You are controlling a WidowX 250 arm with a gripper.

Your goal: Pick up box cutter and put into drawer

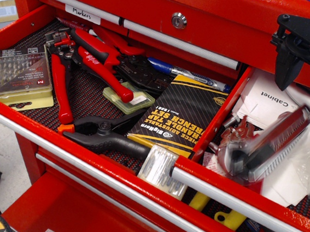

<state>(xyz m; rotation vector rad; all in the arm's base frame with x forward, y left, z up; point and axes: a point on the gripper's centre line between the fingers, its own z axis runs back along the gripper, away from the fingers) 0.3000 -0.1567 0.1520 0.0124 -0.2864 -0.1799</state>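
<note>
The box cutter (268, 142), slim and silver with a ribbed edge and a black end, lies slanted and blurred inside the small right drawer (245, 204), over its white papers (266, 99) and small keys (235, 136). The drawer is red with a silver pull bar and stands open. My black gripper (307, 81) hangs above the drawer at the top right, partly cut off by the frame edge. Its jaws stand apart and hold nothing, and the cutter is well below them.
The wider red drawer on the left holds red-handled pliers (89, 55), a black-yellow box (180, 113), a blue marker (186, 74), a bit case (22, 73) and a black clamp (103, 136). A closed drawer with a lock (179, 20) is above.
</note>
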